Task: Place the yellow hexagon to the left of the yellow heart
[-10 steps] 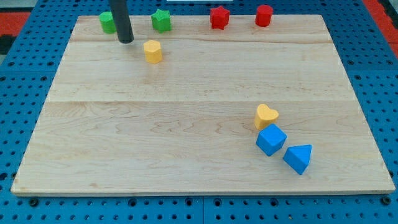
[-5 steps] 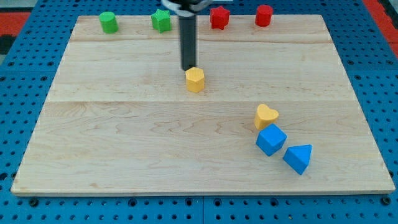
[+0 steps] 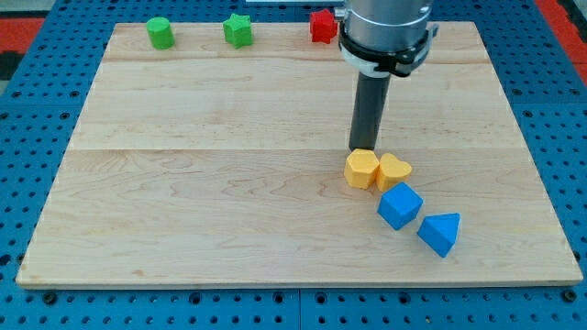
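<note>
The yellow hexagon (image 3: pixel 361 169) sits on the wooden board right of centre. It touches the left side of the yellow heart (image 3: pixel 394 170). My tip (image 3: pixel 363 148) stands just above the hexagon in the view, against its top edge. The dark rod rises from there to the arm's grey body at the view's top.
A blue cube (image 3: pixel 400 205) lies just below the heart, and a blue triangular block (image 3: pixel 439 233) is at its lower right. A green cylinder (image 3: pixel 160 32), a green star (image 3: pixel 238 30) and a red star (image 3: pixel 321 25) line the top edge. The arm hides the board's top right.
My tip has pushed the yellow hexagon from the upper left down and to the right across the board, up against the heart's left side. The arm now covers the red block at top right.
</note>
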